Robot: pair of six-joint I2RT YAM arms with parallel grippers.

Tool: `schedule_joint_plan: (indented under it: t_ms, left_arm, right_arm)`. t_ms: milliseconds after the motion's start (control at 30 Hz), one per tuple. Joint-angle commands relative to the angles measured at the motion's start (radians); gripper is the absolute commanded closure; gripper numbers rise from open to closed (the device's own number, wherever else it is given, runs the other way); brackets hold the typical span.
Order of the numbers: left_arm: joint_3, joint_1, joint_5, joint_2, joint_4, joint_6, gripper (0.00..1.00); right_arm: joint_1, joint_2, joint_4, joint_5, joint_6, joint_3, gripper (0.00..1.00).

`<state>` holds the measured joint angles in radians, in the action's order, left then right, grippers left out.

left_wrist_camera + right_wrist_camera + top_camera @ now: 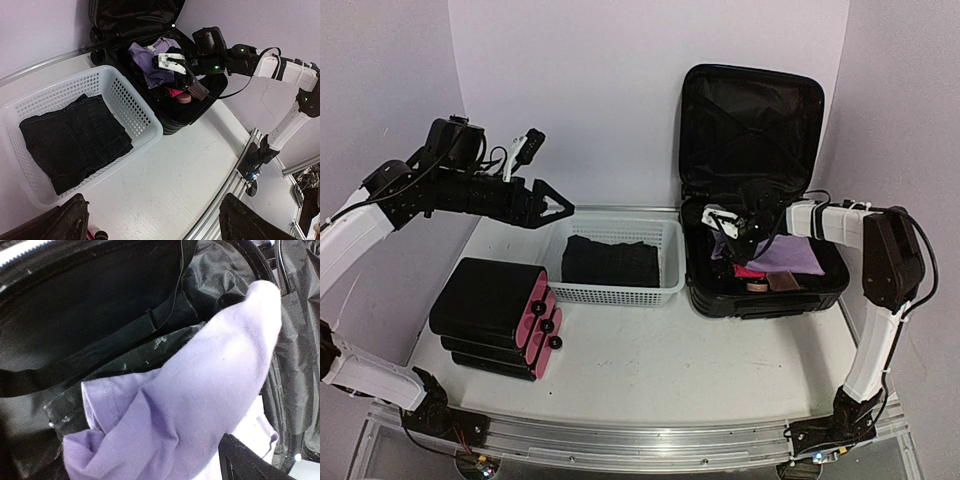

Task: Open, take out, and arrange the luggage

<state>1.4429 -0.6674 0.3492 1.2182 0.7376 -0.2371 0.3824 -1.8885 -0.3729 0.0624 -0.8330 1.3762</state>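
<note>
The luggage (750, 110) stands open at the right of the table, its lid upright and its black lining (75, 305) showing. A crumpled purple cloth (790, 255) (150, 65) (190, 405) lies in its lower half over other small items. My right gripper (732, 240) (192, 85) (155, 465) is down inside the case right over that cloth, jaws wide apart; only one fingertip (247, 460) shows in the right wrist view. Left of the basket my left gripper (555, 208) (160, 225) hovers open above the table, holding nothing.
A white perforated basket (610, 292) (150, 130) with folded dark jeans (610, 260) (75, 140) sits mid-table beside the luggage. Smaller black cases with pink sides and black knobs (495, 310) are stacked at the front left. A pink item (748, 270) and a round brownish one (184, 98) lie in the luggage.
</note>
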Motion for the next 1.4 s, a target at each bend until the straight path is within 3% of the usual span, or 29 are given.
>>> schedule_joint_plan:
  t_ms: [0, 267, 433, 700, 833, 1133, 1300, 1367]
  left_arm:
    - [-0.009, 0.004, 0.015, -0.026, -0.051, -0.013, 0.09]
    - [-0.019, 0.005, 0.018, -0.033, -0.055, -0.02, 0.09]
    - [-0.025, 0.005, 0.023, -0.036, -0.058, -0.023, 0.09]
    - [-0.026, 0.005, 0.035, -0.029, -0.063, -0.028, 0.1]
    - [-0.026, 0.005, 0.037, -0.031, -0.064, -0.031, 0.1]
    - [-0.034, 0.005, 0.048, -0.034, -0.07, -0.038, 0.1]
    - [-0.039, 0.005, 0.053, -0.04, -0.074, -0.041, 0.1]
    - [-0.042, 0.005, 0.054, -0.045, -0.076, -0.041, 0.1]
  right_arm:
    - [0.024, -0.001, 0.166, 0.093, -0.036, -0.031, 0.15]
    - [0.035, -0.037, 0.212, 0.078, -0.073, -0.036, 0.16]
    - [0.038, -0.043, 0.215, 0.114, -0.078, -0.029, 0.24]
    - [0.037, -0.058, 0.213, 0.201, -0.067, -0.008, 0.49]
    - [0.036, -0.023, 0.196, 0.186, 0.022, 0.009, 0.63]
    - [0.011, 0.05, 0.114, 0.108, 0.217, 0.058, 0.75]
    - [-0.045, 0.076, 0.089, 0.063, 0.327, 0.059, 1.0]
    - [-0.069, 0.086, 0.085, 0.052, 0.386, 0.058, 1.0]
